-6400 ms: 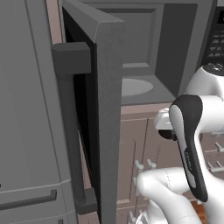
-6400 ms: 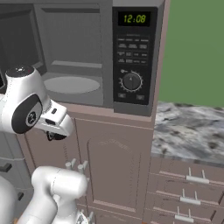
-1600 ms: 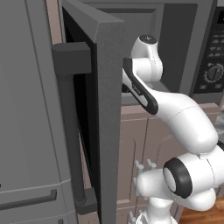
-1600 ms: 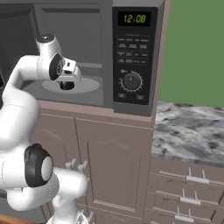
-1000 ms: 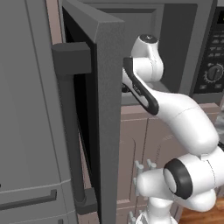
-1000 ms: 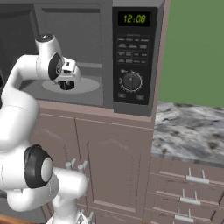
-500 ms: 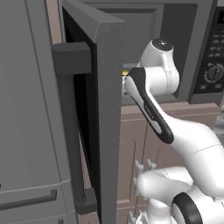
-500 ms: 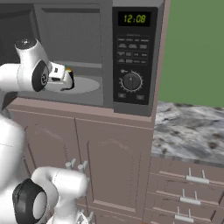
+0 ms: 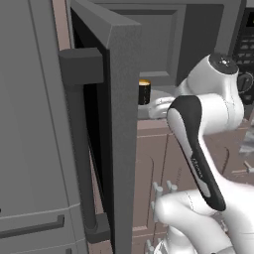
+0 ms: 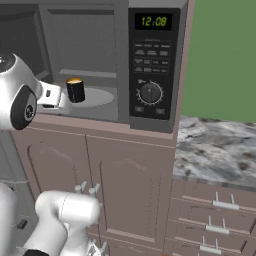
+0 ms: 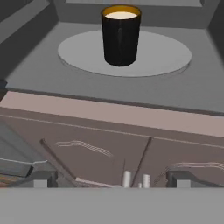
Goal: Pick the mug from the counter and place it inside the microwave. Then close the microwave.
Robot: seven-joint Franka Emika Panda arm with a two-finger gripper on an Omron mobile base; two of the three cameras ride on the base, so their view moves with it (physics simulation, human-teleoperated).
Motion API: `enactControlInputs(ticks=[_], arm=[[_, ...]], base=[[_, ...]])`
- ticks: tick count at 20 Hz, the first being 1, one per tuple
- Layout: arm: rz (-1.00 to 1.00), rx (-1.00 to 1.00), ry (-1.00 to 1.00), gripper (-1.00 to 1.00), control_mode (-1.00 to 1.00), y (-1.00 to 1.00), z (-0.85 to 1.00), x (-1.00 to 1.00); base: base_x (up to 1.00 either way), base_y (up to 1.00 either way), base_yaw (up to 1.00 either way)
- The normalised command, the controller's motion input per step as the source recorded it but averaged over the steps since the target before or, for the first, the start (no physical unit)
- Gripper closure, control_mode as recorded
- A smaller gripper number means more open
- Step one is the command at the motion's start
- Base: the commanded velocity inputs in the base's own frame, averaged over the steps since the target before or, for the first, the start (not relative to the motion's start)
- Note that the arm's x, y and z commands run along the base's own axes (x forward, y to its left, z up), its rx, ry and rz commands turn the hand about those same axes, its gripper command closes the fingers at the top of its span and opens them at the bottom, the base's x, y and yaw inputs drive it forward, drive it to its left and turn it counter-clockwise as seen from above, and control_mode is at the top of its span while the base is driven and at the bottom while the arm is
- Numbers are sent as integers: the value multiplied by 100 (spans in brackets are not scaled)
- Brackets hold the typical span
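Since a second ago, hand is pulling back out of the microwave and its jaws are spreading wide — nothing is between the tips now, and the mug is left behind. Mug is standing upright on the round grey turntable inside the cavity, well apart from the hand, which is sitting outside above the mauve-brown cabinet fronts. Placing it on the plate, back from the front lip, is probably so the door can swing shut without clipping it. Door is hanging wide open, thick bar handle facing the left base camera. Hand is staying open likely because the release is done and nothing needs gripping next. Placing step is looking finished; closing is not yet done, so the arm probably needs to get around to the door's outer face and push. Worktop to the right is not carrying the mug.
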Motion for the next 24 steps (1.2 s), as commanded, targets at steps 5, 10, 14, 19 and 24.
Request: enactControlInputs(ticks=[5, 10, 14, 19, 24], arm=[[-4, 3, -1, -100, -100, -22, 19, -100], [-13, 2, 0, -100, -100, -14, 1, -100], [-14, 8, -9, -100, -100, -9, 1, -100], [-1, 10, -9, -100, -100, -2, 31, -97], [0, 9, -11, -100, -100, -1, 43, -100]], base=[[0, 0, 0], [0, 0, 0], [0, 0, 0], [0, 0, 0], [0, 0, 0]])
